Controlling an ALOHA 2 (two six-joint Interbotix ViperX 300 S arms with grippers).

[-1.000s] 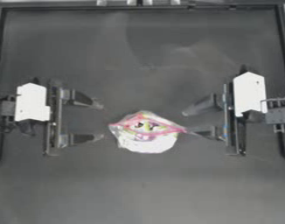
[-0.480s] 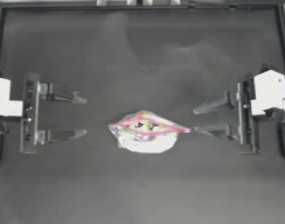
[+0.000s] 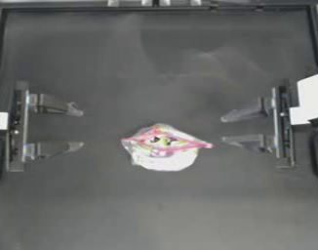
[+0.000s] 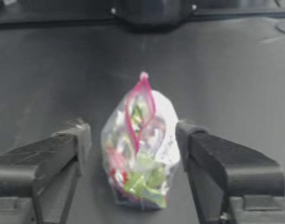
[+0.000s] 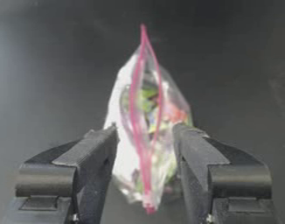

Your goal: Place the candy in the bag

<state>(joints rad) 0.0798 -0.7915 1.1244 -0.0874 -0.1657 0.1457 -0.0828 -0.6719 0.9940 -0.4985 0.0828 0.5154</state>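
Clear plastic, crumpled, with a pink seal strip: the bag [image 3: 163,147], lying alone near the middle of the dark desk [image 3: 155,58], mouth spread in a pink-edged lens shape facing up. Colourful sweets, green, yellow and red, visible through the plastic. No separate white-wrapped candy visible anywhere on the desk; possibly already among the sweets inside, though not distinguishable there.

Left pincer [image 3: 75,127] well to the left of the bag, jaws spread wide, gripping nothing, apart from the plastic. Right pincer [image 3: 230,129] to the right of the bag, nearer than the left one but not touching, likewise released and empty. Seen along the left pincer [image 4: 130,144], the bag [image 4: 140,148] framed in the gap between the jaws, farther off on the desk. Same framing along the right pincer [image 5: 145,140], with the bag [image 5: 146,127] seen edge-on and the pink strip running down its middle.

Judgement on the step: no loose candy, both arms clear of the bag, so likely the close of the task rather than its start. Next move, if any: a check that the sweet sits inside, or pressing the seal shut, calling for a gentle pinch along the pink strip without tipping the contents.

No brand, label or readable writing anywhere.
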